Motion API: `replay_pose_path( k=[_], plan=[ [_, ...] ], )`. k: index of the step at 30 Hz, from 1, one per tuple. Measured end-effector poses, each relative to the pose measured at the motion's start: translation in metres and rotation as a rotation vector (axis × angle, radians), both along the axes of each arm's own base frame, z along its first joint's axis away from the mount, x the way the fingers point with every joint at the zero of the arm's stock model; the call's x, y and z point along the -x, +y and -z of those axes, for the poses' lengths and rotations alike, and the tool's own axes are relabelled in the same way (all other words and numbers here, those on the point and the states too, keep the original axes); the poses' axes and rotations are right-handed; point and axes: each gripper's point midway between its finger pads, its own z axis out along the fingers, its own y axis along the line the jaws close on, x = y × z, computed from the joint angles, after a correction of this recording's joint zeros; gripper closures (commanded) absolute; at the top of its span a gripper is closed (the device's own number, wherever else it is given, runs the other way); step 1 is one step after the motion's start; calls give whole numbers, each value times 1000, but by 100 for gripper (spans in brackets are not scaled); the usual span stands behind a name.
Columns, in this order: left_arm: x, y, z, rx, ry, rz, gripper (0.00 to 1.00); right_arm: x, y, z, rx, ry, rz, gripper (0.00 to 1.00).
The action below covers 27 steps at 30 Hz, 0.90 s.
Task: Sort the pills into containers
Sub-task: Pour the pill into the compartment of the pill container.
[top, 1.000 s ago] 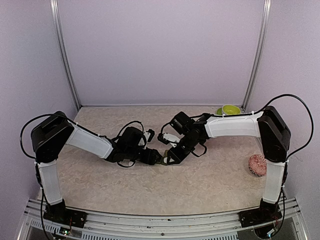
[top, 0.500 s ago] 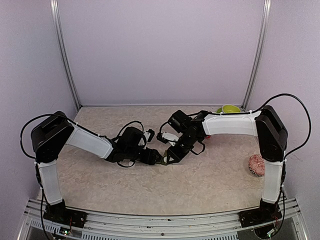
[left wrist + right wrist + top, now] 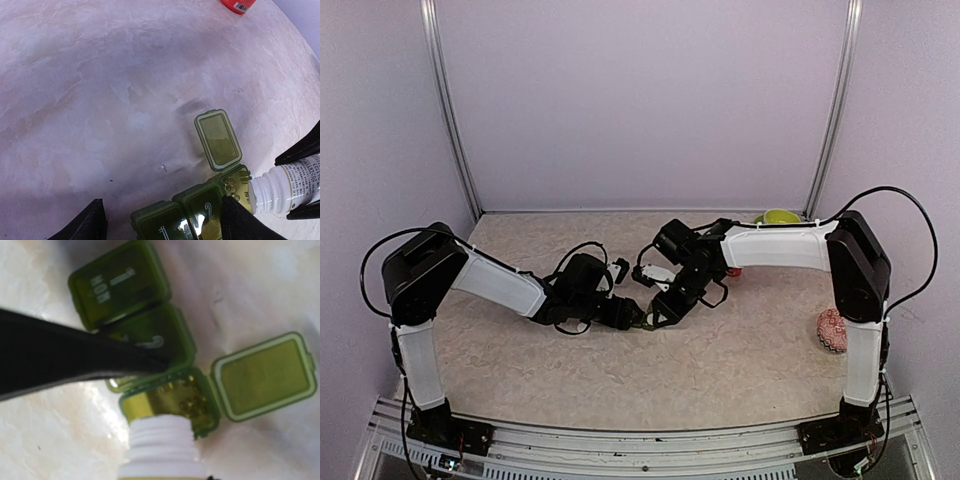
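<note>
Containers (image 3: 200, 205): green three-box strip at table (image 3: 90, 100) centre, third lid (image 3: 217, 140) flipped open, pills (image 3: 231, 184) inside. Left gripper (image 3: 162, 210): fingers apart over the strip. Right gripper (image 3: 292, 186): clamped on a small white bottle (image 3: 162, 450), mouth at the open box.

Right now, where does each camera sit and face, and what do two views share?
Top camera: above and behind, facing down at the table; left arm and right arm show.
Left wrist: looks down at the green pill box; its two dark fingers show.
Right wrist: close above the box, along the white bottle held by the right tool; one dark finger crosses.
Both wrist views share the box's open lid and the bottle.
</note>
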Motion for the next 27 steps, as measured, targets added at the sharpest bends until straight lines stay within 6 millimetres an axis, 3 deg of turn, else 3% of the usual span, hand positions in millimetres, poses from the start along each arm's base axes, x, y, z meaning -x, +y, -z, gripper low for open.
replay_pose_path(
  k=[27],
  plan=[
    [0,0,0,1,2,2,25,4,-1,6,-153,-131,-20,88]
  ],
)
